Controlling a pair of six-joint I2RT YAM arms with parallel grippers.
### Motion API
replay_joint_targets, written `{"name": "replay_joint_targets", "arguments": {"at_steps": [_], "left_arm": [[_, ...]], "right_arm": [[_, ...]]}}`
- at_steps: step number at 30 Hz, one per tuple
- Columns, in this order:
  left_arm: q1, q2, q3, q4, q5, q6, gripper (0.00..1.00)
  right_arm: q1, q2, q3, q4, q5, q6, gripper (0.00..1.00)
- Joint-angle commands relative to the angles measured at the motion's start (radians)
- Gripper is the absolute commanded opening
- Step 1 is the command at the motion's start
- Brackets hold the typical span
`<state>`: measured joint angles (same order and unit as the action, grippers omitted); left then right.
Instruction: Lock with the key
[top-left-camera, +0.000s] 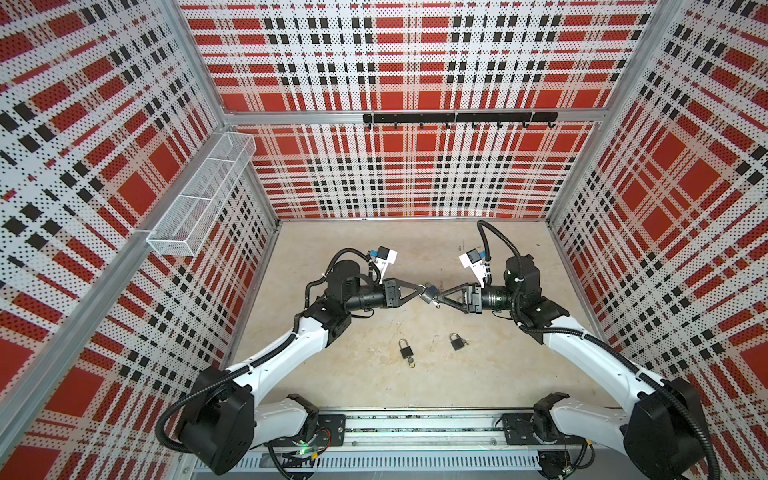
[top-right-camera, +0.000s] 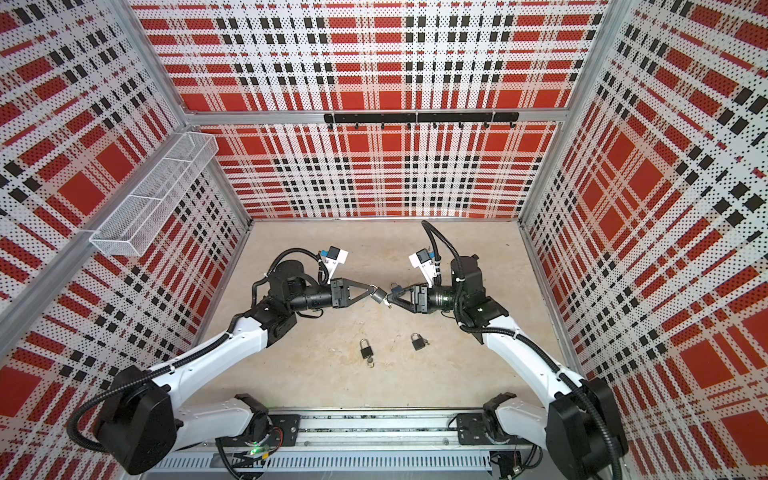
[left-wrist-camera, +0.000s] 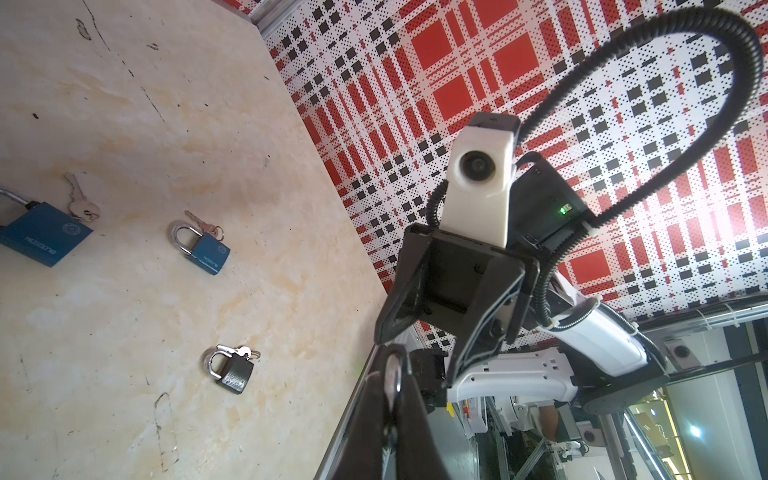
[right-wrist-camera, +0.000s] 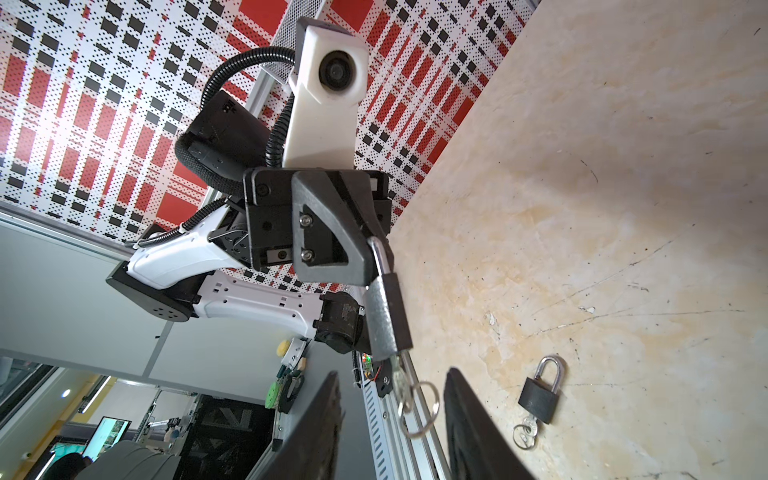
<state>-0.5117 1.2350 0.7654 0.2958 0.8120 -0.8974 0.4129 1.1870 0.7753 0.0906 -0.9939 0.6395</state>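
Beige scuffed tabletop (top-left-camera: 374, 245), red plaid walls (top-left-camera: 415, 166)

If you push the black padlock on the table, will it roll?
Probably not: the black padlock lies flat on the table, so it should slide. It looks metal, likely heavy for its size. Its key ring would probably drag along.

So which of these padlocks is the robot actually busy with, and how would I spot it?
Look to the middle of the beige table, where the two arms meet. The padlock hangs in the air there, pinched by its shackle in the left gripper, a key in its bottom. Its neighbours, the front-left padlock and front-right padlock, lie flat on the table.
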Motion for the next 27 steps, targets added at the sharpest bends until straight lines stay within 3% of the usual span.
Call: {"name": "replay_joint_targets", "arguments": {"at_steps": [1,9,27], "left_arm": [[0.008,-0.025,0.015,0.053,0.016,-0.02,0.0],[0.009,-0.009,0.03,0.068,0.018,-0.029,0.0],[0.006,0.02,0.044,0.114,0.015,-0.054,0.0]], "right_arm": [[-0.003,0.019,-0.006,0.086,-0.033,0.017,0.42],[-0.003,0.033,-0.005,0.104,-0.056,0.032,0.39],[-0.004,0.042,-0.012,0.11,-0.066,0.033,0.22]]}}
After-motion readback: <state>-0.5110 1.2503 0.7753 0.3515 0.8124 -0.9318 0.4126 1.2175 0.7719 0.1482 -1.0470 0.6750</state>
